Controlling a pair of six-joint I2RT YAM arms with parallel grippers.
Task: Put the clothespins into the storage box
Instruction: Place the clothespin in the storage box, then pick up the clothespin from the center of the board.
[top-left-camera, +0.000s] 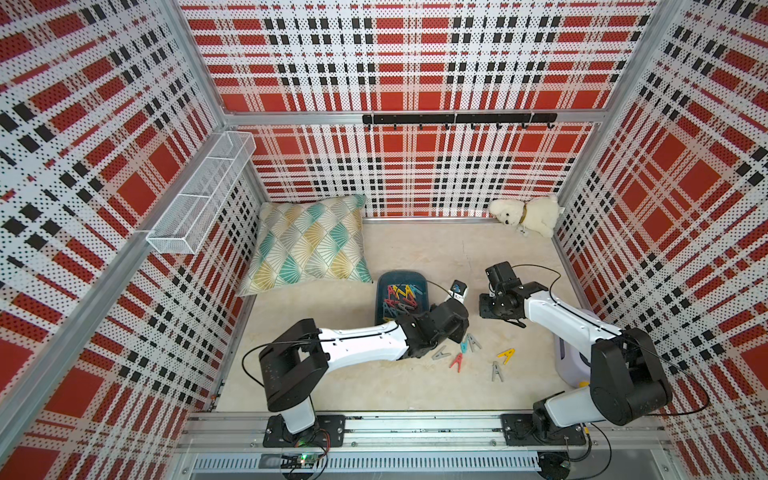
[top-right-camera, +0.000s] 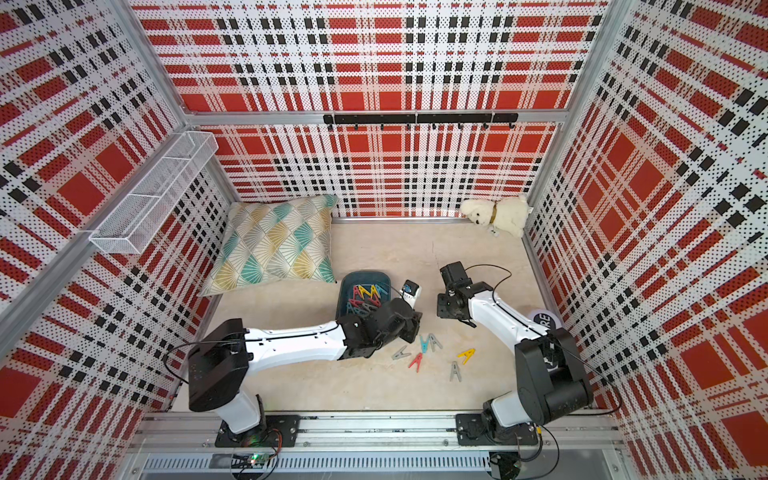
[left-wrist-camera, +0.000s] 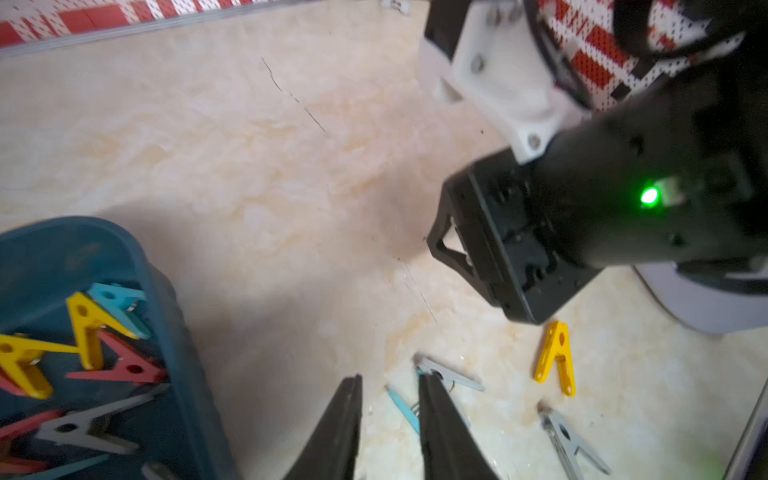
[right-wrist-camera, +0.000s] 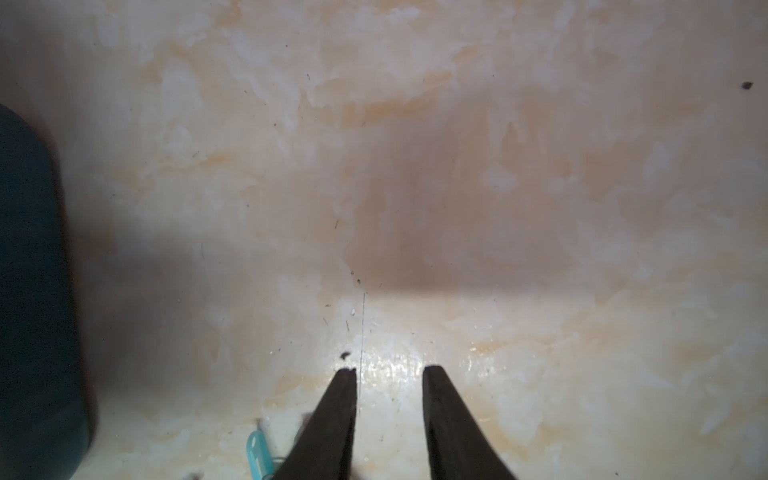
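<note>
2 high top views look down on the whole tabletop (top-left-camera: 374, 386); 2 wrist views face it closely.

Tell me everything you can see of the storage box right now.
The storage box is a shallow dark teal tray, plastic by its look, rectangular with rounded corners and low walls. It sits flat on the marble-look tabletop, close beside a corner of the patterned pillow; whether they touch is unclear. Inside lies a loose heap of clothespins in red, yellow, light blue and grey. In both top views the left arm covers its near end.
</note>
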